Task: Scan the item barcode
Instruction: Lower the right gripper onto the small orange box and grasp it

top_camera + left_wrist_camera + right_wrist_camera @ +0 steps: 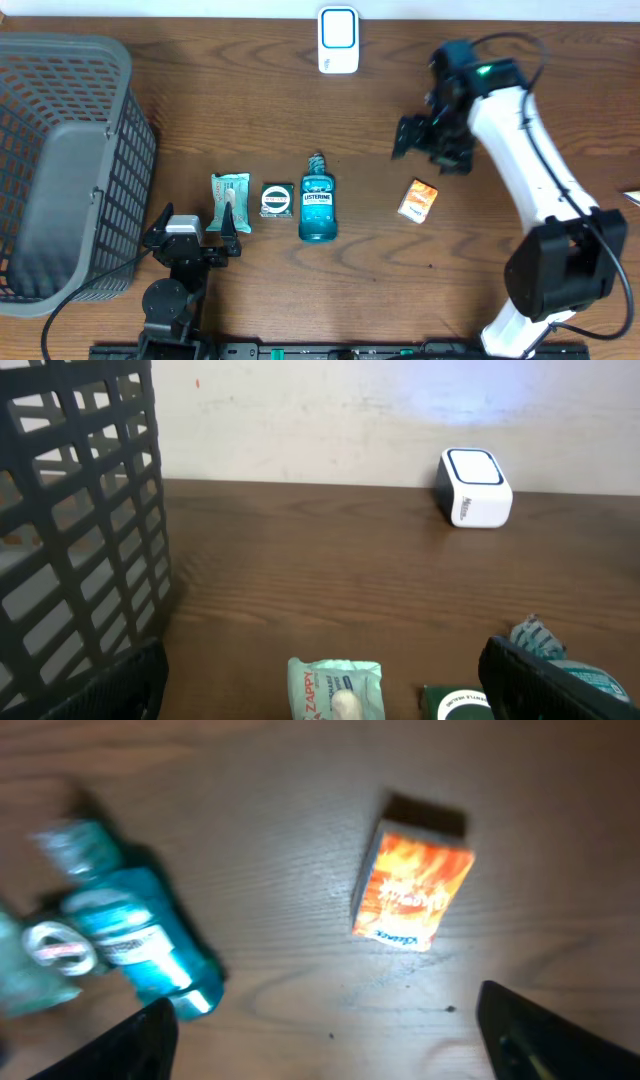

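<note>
Left gripper [195, 240] – near edge of the worktop, left of centre; released, jaws spread wide, fingers pointing toward the far edge.

Grey mesh basket [112, 70] – left edge of the worktop, just beside the left arm.

Green snack packet [229, 197] – lying flat just ahead of the left gripper, between its fingers in the left wrist view, not touched.

Small dark square pack with a round white label [277, 199] – just right of the packet.

Blue Listerine bottle [318, 208] – lying flat at mid-worktop, cap toward the far edge, just right of the square pack.

White scanner unit [338, 40] – upright at the far edge, near its middle, well apart from the row of goods.

Orange box [418, 200] – lying flat right of the bottle, printed face up, alone on the wood.

Right gripper [430, 145] – raised over the worktop on the far side of the orange box, released, jaws wide apart; the box lies between the fingers in the blurred right wrist view, untouched.
</note>
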Motion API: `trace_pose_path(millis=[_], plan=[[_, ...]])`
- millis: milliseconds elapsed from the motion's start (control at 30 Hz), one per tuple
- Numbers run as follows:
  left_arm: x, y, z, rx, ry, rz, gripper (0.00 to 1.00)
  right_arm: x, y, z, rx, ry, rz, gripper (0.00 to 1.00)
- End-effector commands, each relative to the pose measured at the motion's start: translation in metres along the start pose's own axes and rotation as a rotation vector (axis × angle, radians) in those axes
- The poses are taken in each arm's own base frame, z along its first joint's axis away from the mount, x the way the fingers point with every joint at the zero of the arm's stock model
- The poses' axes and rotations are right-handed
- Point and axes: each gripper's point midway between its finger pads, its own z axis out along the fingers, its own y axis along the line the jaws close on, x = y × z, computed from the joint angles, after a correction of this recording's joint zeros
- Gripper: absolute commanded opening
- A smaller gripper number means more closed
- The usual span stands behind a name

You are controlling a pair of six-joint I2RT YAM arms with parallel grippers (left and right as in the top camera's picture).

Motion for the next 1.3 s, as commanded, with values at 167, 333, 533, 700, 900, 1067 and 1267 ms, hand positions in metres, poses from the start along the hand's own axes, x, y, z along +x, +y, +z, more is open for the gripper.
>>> trace_pose_path(millis=[167, 333, 533, 700, 900, 1067, 1267], plan=[[0.018, 0.004, 0.001, -0.017, 0.053, 0.008, 0.98, -0.004, -0.024, 0.037, 0.18, -0.073, 0.157, 0.8], [0.018, 0.004, 0.001, -0.016, 0.053, 0.008, 0.98, -0.014, -0.024, 0.049, 0.189, -0.086, 0.163, 0.75], [0.018, 0.004, 0.001, -0.016, 0.053, 0.008, 0.98, -0.013, -0.029, 0.083, 0.238, -0.018, 0.164, 0.69], [0.018, 0.004, 0.001, -0.017, 0.053, 0.008, 0.98, -0.008, -0.028, 0.103, 0.251, 0.037, 0.161, 0.66], [0.018, 0.004, 0.001, -0.016, 0.053, 0.008, 0.98, -0.008, -0.029, 0.114, 0.262, 0.048, 0.179, 0.63], [0.018, 0.004, 0.001, -0.016, 0.053, 0.008, 0.98, -0.008, -0.033, 0.128, 0.279, 0.072, 0.185, 0.59], [0.018, 0.004, 0.001, -0.016, 0.053, 0.008, 0.98, 0.011, -0.047, 0.143, 0.357, 0.172, 0.196, 0.39]])
